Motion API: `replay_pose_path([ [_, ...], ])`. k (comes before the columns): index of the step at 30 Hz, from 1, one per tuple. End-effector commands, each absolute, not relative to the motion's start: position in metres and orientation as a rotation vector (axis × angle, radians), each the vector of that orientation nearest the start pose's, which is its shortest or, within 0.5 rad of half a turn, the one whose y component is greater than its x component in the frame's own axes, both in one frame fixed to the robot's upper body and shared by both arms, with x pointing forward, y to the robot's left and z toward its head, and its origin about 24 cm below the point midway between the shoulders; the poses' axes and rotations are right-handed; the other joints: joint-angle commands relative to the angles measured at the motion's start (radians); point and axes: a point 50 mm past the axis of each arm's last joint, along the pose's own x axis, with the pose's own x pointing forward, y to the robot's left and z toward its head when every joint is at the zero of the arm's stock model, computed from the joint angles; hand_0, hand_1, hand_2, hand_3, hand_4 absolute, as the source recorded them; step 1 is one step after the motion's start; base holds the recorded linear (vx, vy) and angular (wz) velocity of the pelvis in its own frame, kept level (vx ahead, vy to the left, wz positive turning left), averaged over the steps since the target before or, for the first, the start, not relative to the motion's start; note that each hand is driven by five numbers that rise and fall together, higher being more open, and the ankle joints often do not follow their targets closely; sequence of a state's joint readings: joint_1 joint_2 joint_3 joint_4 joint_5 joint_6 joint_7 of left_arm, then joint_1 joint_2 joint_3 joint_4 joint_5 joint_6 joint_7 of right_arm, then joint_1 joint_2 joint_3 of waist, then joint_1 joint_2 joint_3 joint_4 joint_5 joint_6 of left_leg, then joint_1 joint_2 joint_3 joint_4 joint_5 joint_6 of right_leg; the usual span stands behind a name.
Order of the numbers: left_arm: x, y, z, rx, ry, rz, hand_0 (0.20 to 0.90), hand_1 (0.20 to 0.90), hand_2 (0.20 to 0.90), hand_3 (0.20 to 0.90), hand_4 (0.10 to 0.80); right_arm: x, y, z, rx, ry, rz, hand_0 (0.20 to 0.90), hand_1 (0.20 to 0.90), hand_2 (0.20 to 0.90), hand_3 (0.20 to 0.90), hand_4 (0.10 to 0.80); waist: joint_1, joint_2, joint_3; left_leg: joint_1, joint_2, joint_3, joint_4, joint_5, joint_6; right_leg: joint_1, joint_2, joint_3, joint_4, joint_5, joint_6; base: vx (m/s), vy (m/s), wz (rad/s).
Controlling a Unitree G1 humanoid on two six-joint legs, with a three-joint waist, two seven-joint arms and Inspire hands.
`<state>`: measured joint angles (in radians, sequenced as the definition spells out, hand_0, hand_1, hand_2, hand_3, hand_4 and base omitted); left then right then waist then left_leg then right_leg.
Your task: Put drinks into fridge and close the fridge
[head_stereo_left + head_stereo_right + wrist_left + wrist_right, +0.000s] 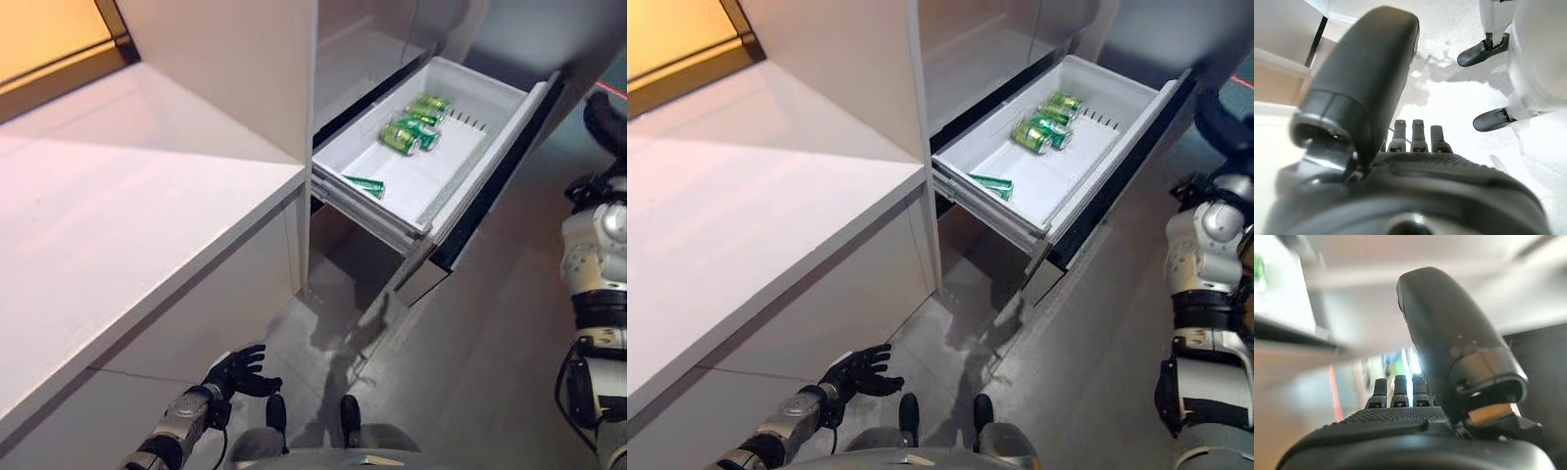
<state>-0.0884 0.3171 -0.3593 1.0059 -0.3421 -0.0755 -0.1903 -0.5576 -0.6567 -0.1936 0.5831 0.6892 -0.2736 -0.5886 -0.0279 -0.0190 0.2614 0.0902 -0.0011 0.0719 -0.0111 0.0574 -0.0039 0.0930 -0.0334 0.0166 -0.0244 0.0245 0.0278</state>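
Left hand (238, 370) hangs low with fingers loosely spread, holding nothing. Right hand (1415, 431) likewise holds nothing, fingers straight. Ahead and above both, the drawer (509, 122) stands pulled out with cans (411, 125) inside; its front lies nearer the right arm.

The robot has shiny silver-grey arms made of round parts with black rings between them. Its left hand (238, 371) is dark, with thin black fingers. The right hand (1415, 431) is dark too, with a bumpy black palm and a big smooth grey thumb.
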Motion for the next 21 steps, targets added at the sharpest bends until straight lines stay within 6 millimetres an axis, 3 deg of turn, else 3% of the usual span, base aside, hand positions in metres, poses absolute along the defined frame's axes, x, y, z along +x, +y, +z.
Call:
replay_pose_path([
  [1, 0.161, 0.203, -0.133, 0.123, 0.921, -0.246, 0.900, 0.900, 0.900, 0.900, 0.800, 0.302, -0.357, 0.208, 0.341, -0.630, -0.908, 0.900, 0.900, 0.900, 0.900, 0.800, 0.047, -0.013, -0.027, -0.120, -0.056, -0.022, 0.314, -0.235, 0.074, -0.097, -0.053, -0.065, 0.246, -0.096, -0.022, -0.057, 0.040, 0.07],
  [11, 0.177, 0.200, -0.126, 0.047, 0.855, -0.139, 0.900, 0.900, 0.900, 0.900, 0.800, 0.320, -0.352, 0.199, 0.463, -0.591, -0.793, 0.900, 0.900, 0.900, 0.900, 0.800, 0.069, 0.014, 0.105, -0.335, -0.106, -0.040, 0.627, -0.352, 0.128, -0.307, -0.096, -0.072, 0.584, -0.192, -0.058, -0.082, 0.094, 0.16],
  [14, 0.185, 0.201, -0.121, 0.038, 0.820, -0.113, 0.900, 0.900, 0.900, 0.900, 0.800, 0.327, -0.349, 0.214, 0.477, -0.603, -0.728, 0.900, 0.900, 0.900, 0.900, 0.800, 0.078, 0.026, 0.146, -0.431, -0.120, -0.043, 0.731, -0.384, 0.139, -0.414, -0.095, -0.067, 0.703, -0.229, -0.071, -0.164, 0.127, 0.13],
  [21, 0.183, 0.204, -0.120, 0.004, 0.799, -0.079, 0.900, 0.900, 0.900, 0.900, 0.800, 0.341, -0.330, 0.238, 0.404, -0.616, -0.522, 0.900, 0.900, 0.900, 0.900, 0.800, 0.089, 0.043, 0.169, -0.510, -0.133, -0.040, 0.795, -0.392, 0.143, -0.513, -0.085, -0.056, 0.790, -0.249, -0.086, -0.039, 0.107, -0.02],
])
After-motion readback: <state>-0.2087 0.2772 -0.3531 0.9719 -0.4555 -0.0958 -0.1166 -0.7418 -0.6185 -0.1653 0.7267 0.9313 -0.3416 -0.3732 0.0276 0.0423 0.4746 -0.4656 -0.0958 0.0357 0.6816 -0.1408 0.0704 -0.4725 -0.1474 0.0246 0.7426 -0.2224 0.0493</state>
